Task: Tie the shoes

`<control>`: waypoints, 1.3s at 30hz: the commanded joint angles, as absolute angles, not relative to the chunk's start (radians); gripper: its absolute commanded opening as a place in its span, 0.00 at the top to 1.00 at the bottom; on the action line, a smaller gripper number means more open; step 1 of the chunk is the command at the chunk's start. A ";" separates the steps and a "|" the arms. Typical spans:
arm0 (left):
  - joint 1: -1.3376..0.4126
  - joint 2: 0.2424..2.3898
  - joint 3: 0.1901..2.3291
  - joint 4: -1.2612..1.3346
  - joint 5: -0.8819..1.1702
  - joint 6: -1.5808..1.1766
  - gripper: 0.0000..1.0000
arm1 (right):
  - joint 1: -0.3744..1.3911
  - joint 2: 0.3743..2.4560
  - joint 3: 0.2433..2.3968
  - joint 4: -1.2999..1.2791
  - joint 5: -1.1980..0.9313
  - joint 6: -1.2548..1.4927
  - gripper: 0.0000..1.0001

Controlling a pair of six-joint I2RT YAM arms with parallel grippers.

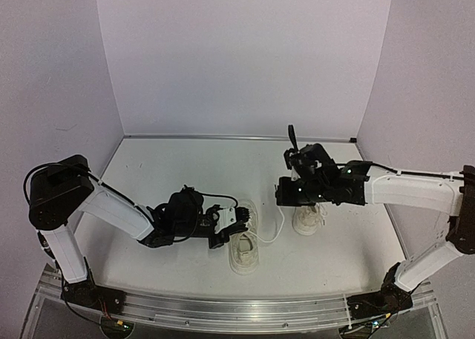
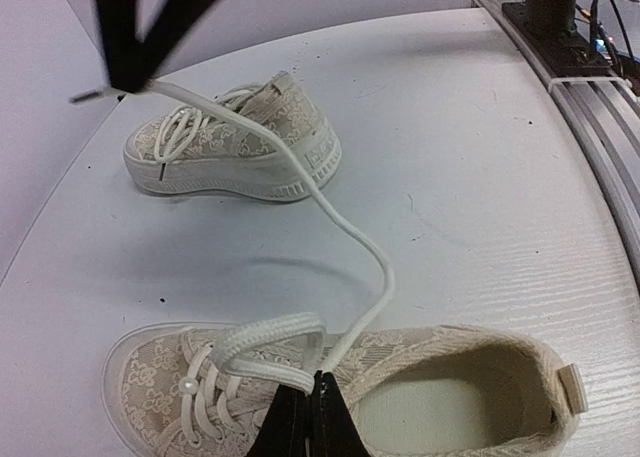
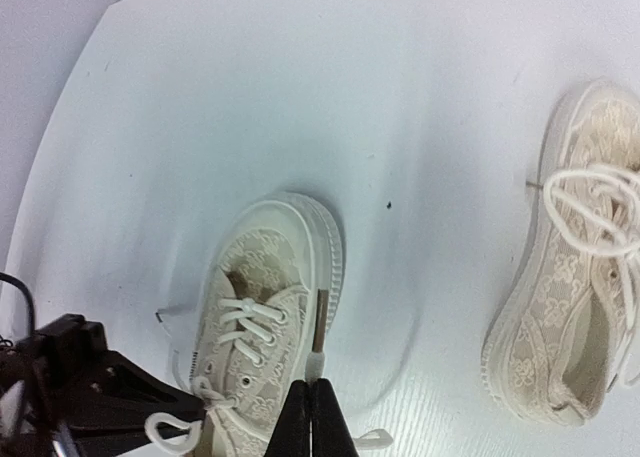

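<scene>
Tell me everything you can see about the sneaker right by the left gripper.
The sneaker is a cream low-top with a floral lace-look upper, a ribbed white sole, thin white laces, a pale insole and a heel tab. It stands upright on its sole on the white table, untied, apart from the other shoe. The left gripper is shut on a lace loop above the tongue. One lace strand rises from it to the right gripper, shut on its tip.

No legible text — none anywhere
</scene>
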State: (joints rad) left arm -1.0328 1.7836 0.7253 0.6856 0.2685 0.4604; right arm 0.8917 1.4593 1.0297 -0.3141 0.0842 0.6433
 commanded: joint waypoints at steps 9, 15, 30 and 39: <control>-1.031 1.723 0.657 0.788 0.296 0.550 1.00 | 0.836 1.768 1.564 -0.349 -0.103 0.378 1.00; -1.031 1.717 0.653 0.776 0.297 0.562 1.00 | 0.905 1.925 1.734 -0.317 -0.267 0.399 1.00; -1.031 1.714 0.663 0.749 0.306 0.553 1.00 | 0.846 1.693 1.520 -0.302 -0.301 0.418 0.28; -1.031 1.726 0.676 0.747 0.288 0.554 1.00 | 0.837 1.505 1.074 -0.155 -0.443 0.573 0.40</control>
